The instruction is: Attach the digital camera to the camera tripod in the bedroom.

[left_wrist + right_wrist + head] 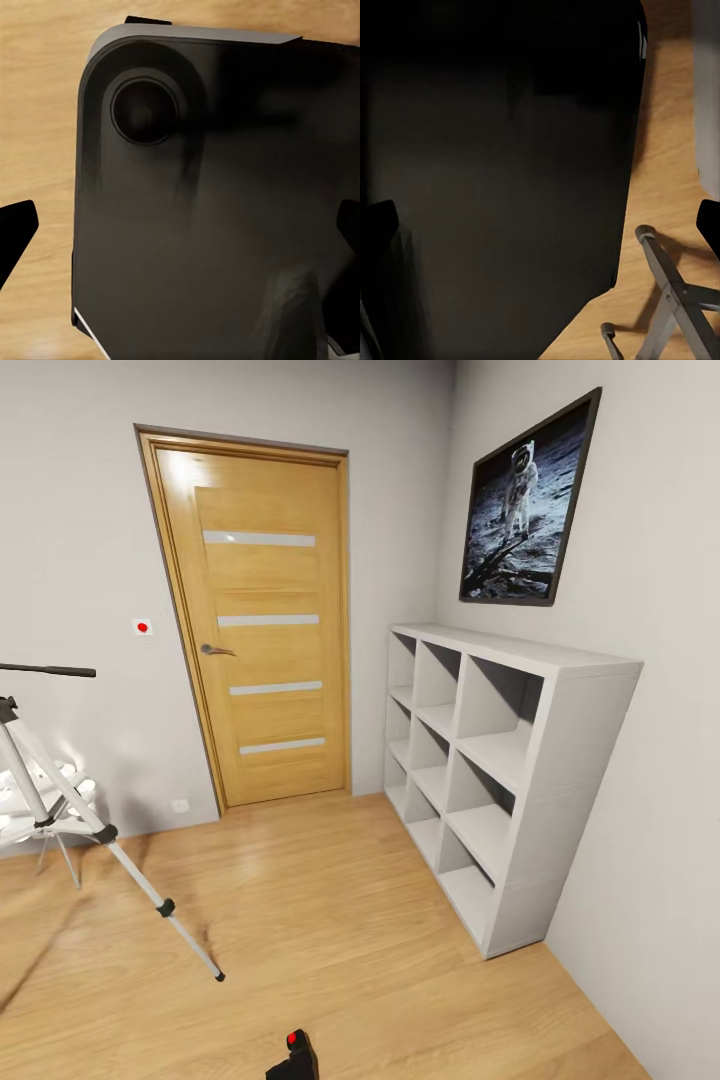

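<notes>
The digital camera (pixel 293 1057) is small and black with a red dot on top. It sits at the bottom edge of the head view, partly cut off, over the wood floor. The camera tripod (pixel 62 800) stands at the far left, with silver-white legs, black joints and a long black handle (pixel 45 670). My left gripper (pixel 180 229) is open, its dark fingertips (pixel 15 232) wide apart over a black rounded body of the robot. My right gripper (pixel 544 225) is also open, with nothing between its fingertips (pixel 710 225).
A wooden door (pixel 260 625) stands shut in the far wall. A white cube shelf (pixel 490 760) lines the right wall under a framed astronaut picture (pixel 525 500). A white ball-cluster lamp (pixel 78 792) sits behind the tripod. A grey metal frame (pixel 675 307) stands on the floor.
</notes>
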Controlling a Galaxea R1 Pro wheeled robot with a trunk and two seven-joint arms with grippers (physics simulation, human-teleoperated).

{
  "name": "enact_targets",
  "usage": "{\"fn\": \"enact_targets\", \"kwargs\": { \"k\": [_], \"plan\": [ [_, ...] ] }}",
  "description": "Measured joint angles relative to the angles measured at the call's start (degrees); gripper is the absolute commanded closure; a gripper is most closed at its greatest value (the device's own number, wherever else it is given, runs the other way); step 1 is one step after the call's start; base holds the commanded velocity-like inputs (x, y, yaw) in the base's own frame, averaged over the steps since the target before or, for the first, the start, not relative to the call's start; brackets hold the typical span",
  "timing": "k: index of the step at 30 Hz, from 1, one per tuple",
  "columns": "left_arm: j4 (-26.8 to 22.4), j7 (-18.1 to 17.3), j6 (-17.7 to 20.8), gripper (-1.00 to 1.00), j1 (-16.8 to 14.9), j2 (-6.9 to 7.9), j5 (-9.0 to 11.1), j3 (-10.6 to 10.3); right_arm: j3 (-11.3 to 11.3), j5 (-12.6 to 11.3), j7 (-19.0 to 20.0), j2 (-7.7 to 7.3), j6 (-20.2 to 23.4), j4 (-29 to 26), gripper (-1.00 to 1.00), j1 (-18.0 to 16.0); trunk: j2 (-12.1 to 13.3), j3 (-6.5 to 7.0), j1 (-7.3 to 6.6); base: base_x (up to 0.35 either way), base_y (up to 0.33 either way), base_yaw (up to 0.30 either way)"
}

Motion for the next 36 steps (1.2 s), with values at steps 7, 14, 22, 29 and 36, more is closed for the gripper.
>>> {"fn": "enact_targets", "kwargs": {
  "k": [7, 14, 22, 29, 36],
  "plan": [
    [0.00, -0.03, 0.03, -1.00, 0.00, -0.06, 0.00, -0.07, 0.00, 0.00, -0.57, 0.01, -0.35, -0.01, -1.00, 0.00, 0.00, 0.00, 0.00, 0.000, 0.000, 0.000],
    [-0.03, -0.01, 0.04, -1.00, 0.00, -0.01, 0.00, -0.23, -0.24, -0.37, -0.90, -0.42, -2.89, -0.11, -1.00, -0.01, 0.00, 0.00, 0.00, 0.000, 0.000, 0.000],
    [-5.86, 1.13, 0.82, -1.00, -0.04, 0.38, -0.11, -0.42, -0.75, -0.90, -3.32, -0.62, -8.43, -6.90, -1.00, -0.08, 0.00, 0.02, 0.00, 0.000, 0.000, 0.000],
    [-23.37, 12.06, 7.95, -1.00, -0.29, 0.98, -0.30, -0.40, -0.76, -0.50, -7.18, -0.35, -2.23, -23.32, -1.00, -2.35, 0.01, 0.04, 0.00, 0.000, 0.000, 0.000],
    [-34.21, 14.38, 15.92, -1.00, -6.92, 2.16, -0.24, -0.30, -0.79, -1.13, -9.08, -0.45, 7.97, -28.35, -1.00, -15.09, 0.02, 0.06, 0.00, 0.000, 0.000, 0.000]
  ]
}}
